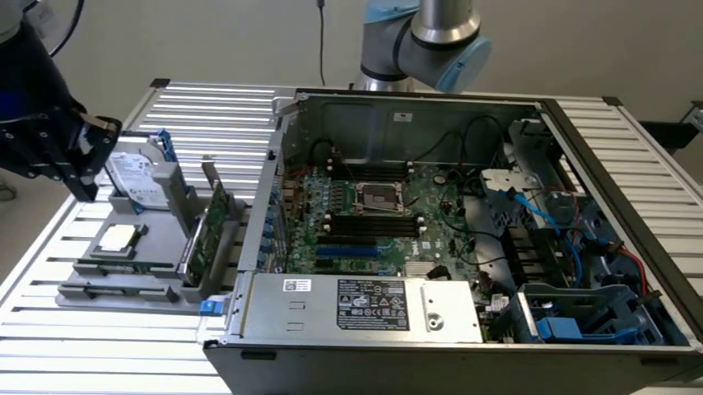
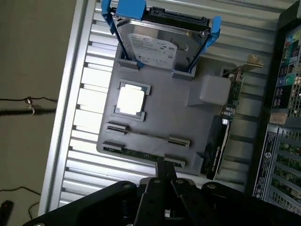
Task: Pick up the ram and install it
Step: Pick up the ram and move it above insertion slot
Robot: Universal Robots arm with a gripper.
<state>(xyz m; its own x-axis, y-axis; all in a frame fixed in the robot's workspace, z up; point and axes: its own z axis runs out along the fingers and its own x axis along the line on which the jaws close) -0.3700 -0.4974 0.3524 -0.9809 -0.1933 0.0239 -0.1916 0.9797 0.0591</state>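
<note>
The fingers [image 2: 164, 173], pressed together, hang above the ram [image 2: 136, 153], holding nothing.

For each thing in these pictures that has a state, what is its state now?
gripper: shut, empty, above the grey holder.
ram: lying in the holder, not lifted.
hard drive: standing on edge in the holder.
expansion card: standing on edge in the holder.
processor: lying flat in its recess.
computer case: open, side panel off.
</note>
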